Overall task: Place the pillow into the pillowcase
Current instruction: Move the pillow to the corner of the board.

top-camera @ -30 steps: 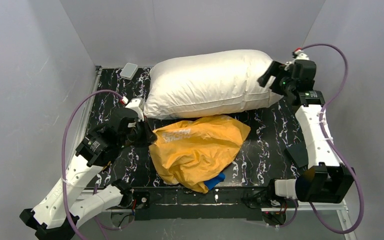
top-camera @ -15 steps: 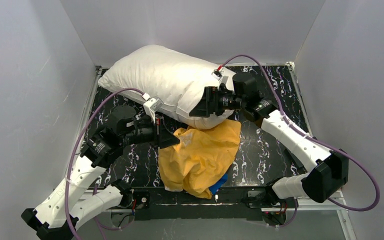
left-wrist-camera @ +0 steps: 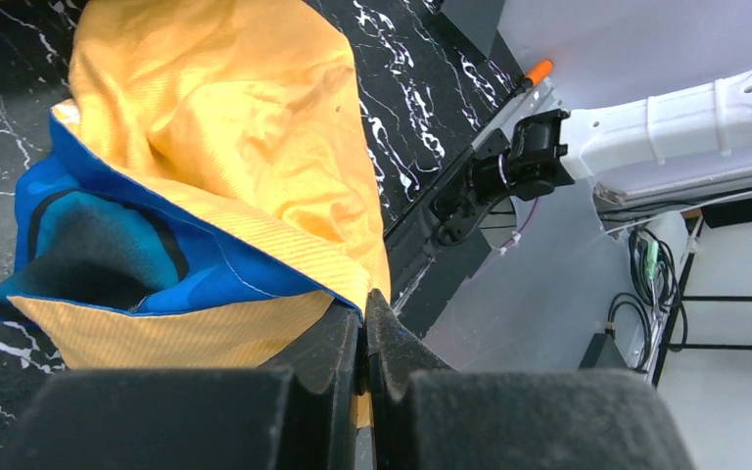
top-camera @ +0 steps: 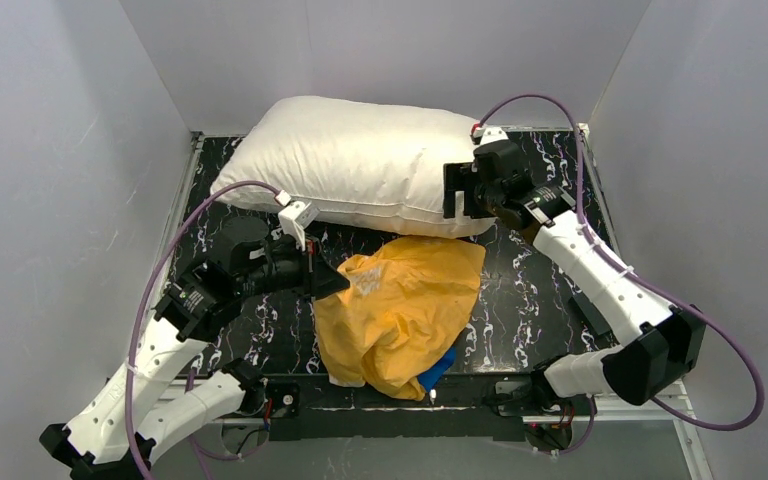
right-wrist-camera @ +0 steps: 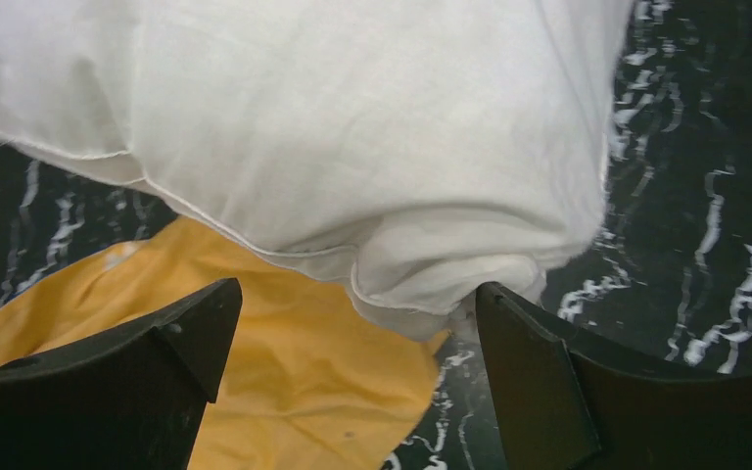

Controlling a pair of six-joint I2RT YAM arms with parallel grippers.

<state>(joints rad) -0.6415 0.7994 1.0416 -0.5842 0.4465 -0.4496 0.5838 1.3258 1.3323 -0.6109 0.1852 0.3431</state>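
Now, nearest us, our left gripper (top-camera: 326,283) stays clenched on the left edge of the pillowcase (top-camera: 400,305), pinching the blue-and-yellow hem beside the opening. The case has bunched narrower on the table (top-camera: 540,285) than a second ago. Farther back, the pillow (top-camera: 355,165) has been swung leftward and now lies across the far side, its right corner hanging over the case's far edge. Our right gripper (top-camera: 457,190) has just let go: its fingers spread wide on either side of that corner, gripping nothing. We judge the pillow staged near the mouth, with none of it inside yet.
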